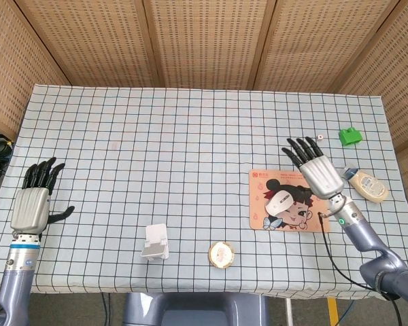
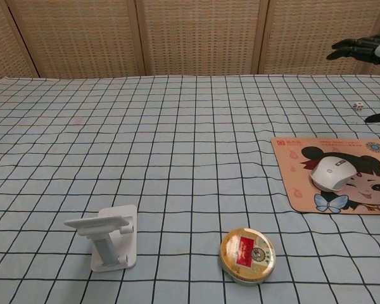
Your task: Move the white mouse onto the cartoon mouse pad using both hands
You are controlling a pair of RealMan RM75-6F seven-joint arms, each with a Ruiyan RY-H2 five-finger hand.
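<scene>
The white mouse (image 1: 280, 200) (image 2: 330, 173) lies on the cartoon mouse pad (image 1: 261, 214) (image 2: 297, 187), on its left half. My right hand (image 1: 315, 167) (image 2: 369, 49) is raised above the pad's right edge, away from the mouse, its fingers spread and holding nothing. My left hand (image 1: 34, 200) hovers at the table's left edge, far from the pad, fingers apart and empty; the chest view does not show it.
A white phone stand (image 1: 154, 242) (image 2: 106, 244) and a round tin (image 1: 221, 254) (image 2: 247, 254) sit near the front edge. A cream bottle (image 1: 367, 184), a green block (image 1: 350, 136) and a small die (image 1: 319, 137) (image 2: 357, 106) lie at the right.
</scene>
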